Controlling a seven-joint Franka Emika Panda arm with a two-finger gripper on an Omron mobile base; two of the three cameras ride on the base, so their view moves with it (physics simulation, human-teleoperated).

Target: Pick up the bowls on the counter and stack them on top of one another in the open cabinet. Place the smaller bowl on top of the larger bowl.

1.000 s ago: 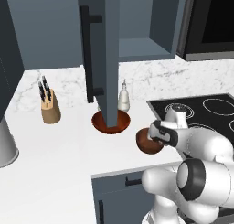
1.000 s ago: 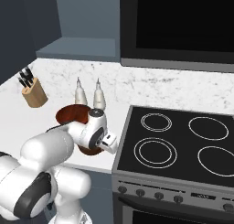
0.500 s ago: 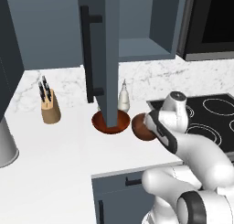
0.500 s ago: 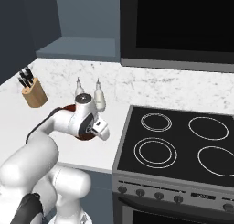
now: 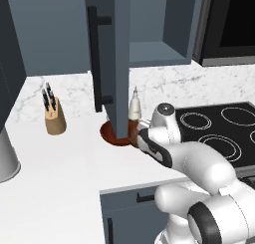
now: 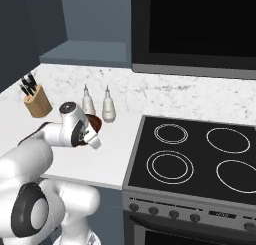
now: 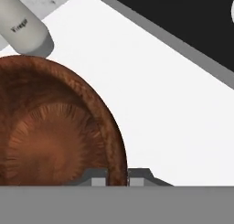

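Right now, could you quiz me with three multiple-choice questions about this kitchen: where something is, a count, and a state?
1. Where is the knife block?
A. on the white counter
B. on the stovetop
C. inside the cabinet

2. How many white bottles stand by the backsplash in the right base view?
A. one
B. two
C. four

3. How does the gripper stand at the smaller bowl?
A. far above it
B. fingertips astride its rim
C. inside the cabinet

Answers: 1 A, the block sits on marble left of the cabinet door. 2 B, two stand side by side. 3 B, the hand view shows one tip on each side of the rim.
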